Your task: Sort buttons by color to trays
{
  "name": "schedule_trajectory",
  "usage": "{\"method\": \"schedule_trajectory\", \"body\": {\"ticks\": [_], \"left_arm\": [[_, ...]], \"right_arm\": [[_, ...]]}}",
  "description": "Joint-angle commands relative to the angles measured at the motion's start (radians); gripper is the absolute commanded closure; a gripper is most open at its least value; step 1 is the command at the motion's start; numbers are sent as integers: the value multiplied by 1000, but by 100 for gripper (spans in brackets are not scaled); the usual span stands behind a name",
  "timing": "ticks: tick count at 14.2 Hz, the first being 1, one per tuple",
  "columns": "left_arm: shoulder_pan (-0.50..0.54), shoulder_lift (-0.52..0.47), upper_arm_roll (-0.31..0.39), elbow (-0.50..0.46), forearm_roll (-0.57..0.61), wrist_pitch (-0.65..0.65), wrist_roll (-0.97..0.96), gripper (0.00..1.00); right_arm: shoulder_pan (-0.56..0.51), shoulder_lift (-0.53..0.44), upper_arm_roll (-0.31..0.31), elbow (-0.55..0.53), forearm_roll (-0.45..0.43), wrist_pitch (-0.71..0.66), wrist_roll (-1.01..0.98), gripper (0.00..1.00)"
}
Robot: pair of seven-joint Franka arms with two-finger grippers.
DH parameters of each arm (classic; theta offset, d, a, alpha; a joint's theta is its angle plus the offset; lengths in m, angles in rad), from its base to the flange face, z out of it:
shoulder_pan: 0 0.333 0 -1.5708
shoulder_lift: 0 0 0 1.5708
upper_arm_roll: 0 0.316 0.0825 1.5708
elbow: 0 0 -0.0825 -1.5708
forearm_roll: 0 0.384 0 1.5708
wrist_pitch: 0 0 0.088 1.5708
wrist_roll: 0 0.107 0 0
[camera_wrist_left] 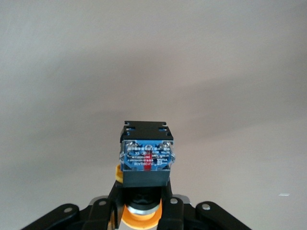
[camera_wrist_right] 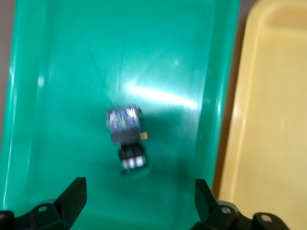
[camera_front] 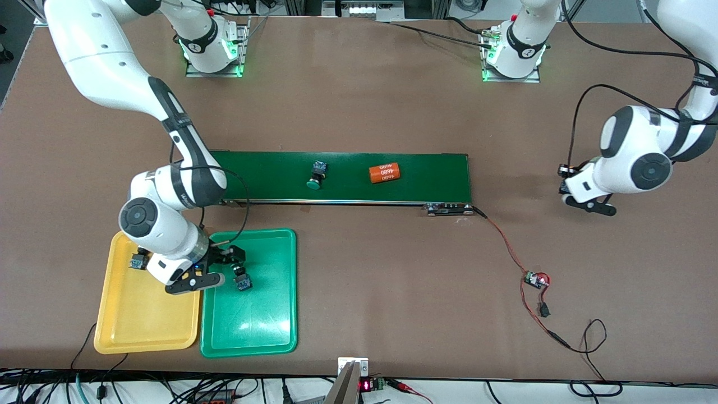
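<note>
Green-capped button (camera_wrist_right: 127, 141) lies in green tray (camera_wrist_right: 67, 72) — under wide right tool (camera_wrist_right: 136, 201).

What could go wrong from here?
1. Left gripper is shut on a yellow button, pinched near the cap with the body overhanging; it may tilt or slip in transit.
2. Right gripper, open over the green tray, hangs well above the button there; a move down could knock it.

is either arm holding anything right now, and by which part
The left end effector grips a yellow-orange-capped push-button switch near its cap end, black-and-blue body sticking out. The right end effector, open over the green plastic tray, holds nothing.
</note>
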Motion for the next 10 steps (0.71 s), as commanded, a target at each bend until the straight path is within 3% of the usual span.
{"method": "schedule_trajectory", "body": {"ticks": [1, 4, 6, 10], "left_arm": [[-64, -40, -26, 39, -145, -37, -13, 100], [-183, -35, -26, 63, -335, -32, -120, 100], [-281, -12, -25, 89, -346, -24, -261, 100], [-377, 26, -23, 91, -403, 43, -424, 100]], "right_arm": [[-4, -141, 8, -40, 1, -248, 4, 0], [-3, -285, 6, -175, 55, -305, 20, 0], [-16, -375, -20, -270, 176, -293, 59, 0], [-23, -536, -21, -481, 245, -212, 190, 0]]}}
